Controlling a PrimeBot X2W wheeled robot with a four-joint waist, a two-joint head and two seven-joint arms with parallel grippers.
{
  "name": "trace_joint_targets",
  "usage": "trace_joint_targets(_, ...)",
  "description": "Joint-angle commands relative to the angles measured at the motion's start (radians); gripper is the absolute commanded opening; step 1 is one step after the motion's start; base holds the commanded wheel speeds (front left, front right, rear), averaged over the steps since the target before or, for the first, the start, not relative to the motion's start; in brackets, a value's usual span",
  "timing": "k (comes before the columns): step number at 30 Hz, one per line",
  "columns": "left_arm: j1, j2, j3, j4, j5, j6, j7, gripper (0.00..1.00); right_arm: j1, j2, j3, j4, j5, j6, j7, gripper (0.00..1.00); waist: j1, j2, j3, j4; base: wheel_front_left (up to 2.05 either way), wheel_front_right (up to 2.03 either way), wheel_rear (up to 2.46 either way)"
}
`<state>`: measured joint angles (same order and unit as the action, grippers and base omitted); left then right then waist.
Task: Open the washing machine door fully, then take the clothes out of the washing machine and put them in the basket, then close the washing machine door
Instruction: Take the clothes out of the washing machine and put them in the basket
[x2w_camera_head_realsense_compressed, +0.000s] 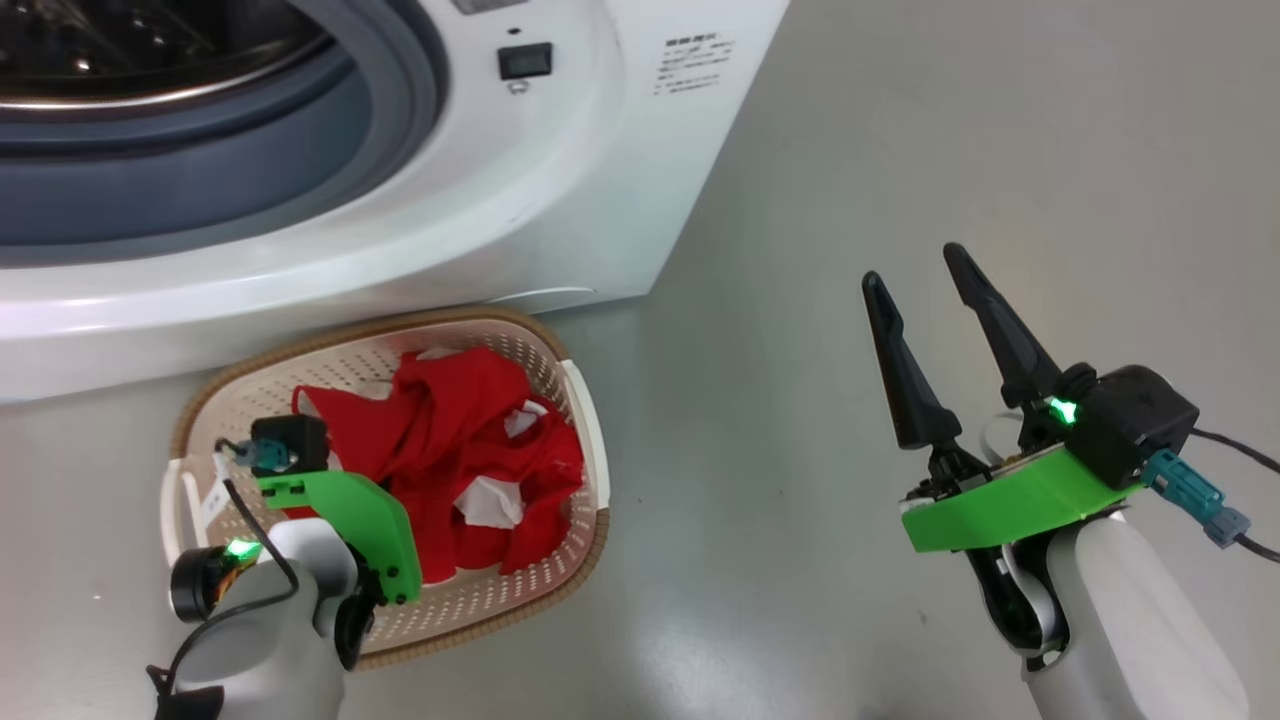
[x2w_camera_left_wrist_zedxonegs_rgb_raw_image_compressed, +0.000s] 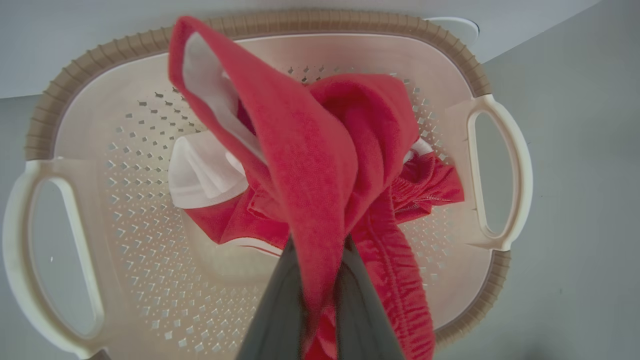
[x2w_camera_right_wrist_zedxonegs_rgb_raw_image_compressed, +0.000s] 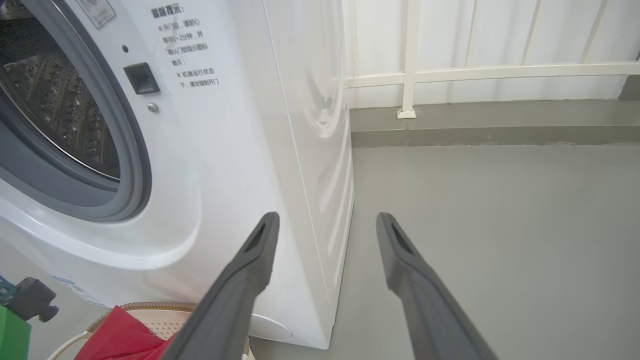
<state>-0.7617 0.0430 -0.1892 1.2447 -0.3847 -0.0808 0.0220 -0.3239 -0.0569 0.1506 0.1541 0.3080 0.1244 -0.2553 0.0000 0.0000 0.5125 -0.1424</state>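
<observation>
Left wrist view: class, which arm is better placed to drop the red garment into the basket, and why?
Left. The left hand is shut on the red garment directly over the basket; the right hand is open, empty, over floor.

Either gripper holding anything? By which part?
The left gripper pinches a fold of the red clothes above the basket; which part of the garment can't be told. The right gripper is open, empty.

Floor (x2w_camera_head_realsense_compressed: 950, 130) is lying open right of the washer (x2w_camera_head_realsense_compressed: 600, 180); the basket (x2w_camera_head_realsense_compressed: 540, 590), just before it, holds a few clothes (x2w_camera_head_realsense_compressed: 450, 440).
</observation>
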Motion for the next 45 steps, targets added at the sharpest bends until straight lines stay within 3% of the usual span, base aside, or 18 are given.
trace_joint_targets(1, -0.005, 0.029, 0.023, -0.002, -0.011, -0.008, 0.003, 0.00, -0.007, 0.004, 0.027, -0.025, 0.007, 0.006, -0.006, 1.00, 0.0000, 0.0000, 0.019, -0.020, 0.00, 0.00, 0.00)
trace_joint_targets(7, -0.016, 0.044, 0.014, 0.029, -0.019, -0.015, 0.082, 0.00, -0.019, 0.006, 0.030, -0.029, 0.010, 0.006, -0.006, 1.00, 0.0000, 0.0000, 0.045, -0.041, 0.00, 0.00, 0.00)
trace_joint_targets(18, -0.009, 0.042, -0.005, 0.041, -0.029, -0.021, 0.102, 0.00, -0.023, 0.006, 0.031, -0.024, 0.013, 0.006, -0.006, 1.00, 0.0000, 0.0000, 0.049, -0.044, 0.00, 0.00, 0.00)
trace_joint_targets(19, -0.010, 0.041, -0.006, 0.042, -0.030, -0.022, 0.094, 0.04, -0.021, 0.006, 0.029, -0.022, 0.012, 0.006, -0.006, 1.00, 0.0000, 0.0000, 0.043, -0.040, 0.00, 0.00, 0.00)
trace_joint_targets(21, -0.011, 0.037, -0.011, 0.040, -0.033, -0.028, 0.071, 0.45, -0.019, 0.006, 0.026, -0.015, 0.010, 0.006, -0.006, 1.00, 0.0000, 0.0000, 0.030, -0.034, 0.00, 0.00, 0.00)
trace_joint_targets(22, -0.011, 0.035, -0.014, 0.040, -0.034, -0.032, 0.059, 0.84, -0.018, 0.006, 0.025, -0.011, 0.009, 0.006, -0.006, 1.00, 0.0000, 0.0000, 0.023, -0.031, 0.00, 0.00, 0.00)
trace_joint_targets(23, -0.011, 0.033, -0.021, 0.039, -0.033, -0.035, 0.047, 1.00, -0.018, 0.006, 0.023, -0.007, 0.007, 0.006, -0.006, 1.00, 0.0000, 0.0000, 0.015, -0.028, 0.00, 0.00, 0.00)
trace_joint_targets(37, 0.053, 0.016, -0.074, -0.021, -0.055, -0.049, -0.234, 1.00, 0.022, 0.007, -0.039, 0.044, -0.023, 0.006, -0.006, 1.00, 0.0000, 0.0000, -0.135, 0.017, 0.00, 0.00, 0.00)
trace_joint_targets(45, 0.126, 0.025, -0.092, -0.137, -0.091, -0.050, -0.281, 1.00, 0.051, 0.007, -0.087, 0.063, -0.050, 0.006, -0.006, 1.00, 0.0000, 0.0000, -0.219, 0.050, 0.00, 0.00, 0.00)
